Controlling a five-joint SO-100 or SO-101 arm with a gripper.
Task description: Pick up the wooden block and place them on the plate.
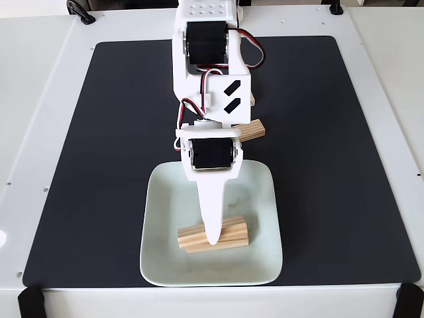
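Pincer (212, 240): hung over the plate's near half, its white finger tip down on the stacked bars; whether the jaws stood apart or together could not be told from above.
Plate (258, 199): pale square dish, sat on the black mat (331, 132), which covered the white tabletop (40, 99).
Blocks on plate (232, 232): light-tan wooden bars lay stacked in the plate's near half, touching one another; the count was unclear.
Block off plate (255, 130): one bar lay on the mat just beyond the plate's far rim, partly hidden by the arm.
Handling: judged light, stiff and not fragile; smooth faces might slip.
Grip point: across the short width, at mid-length.
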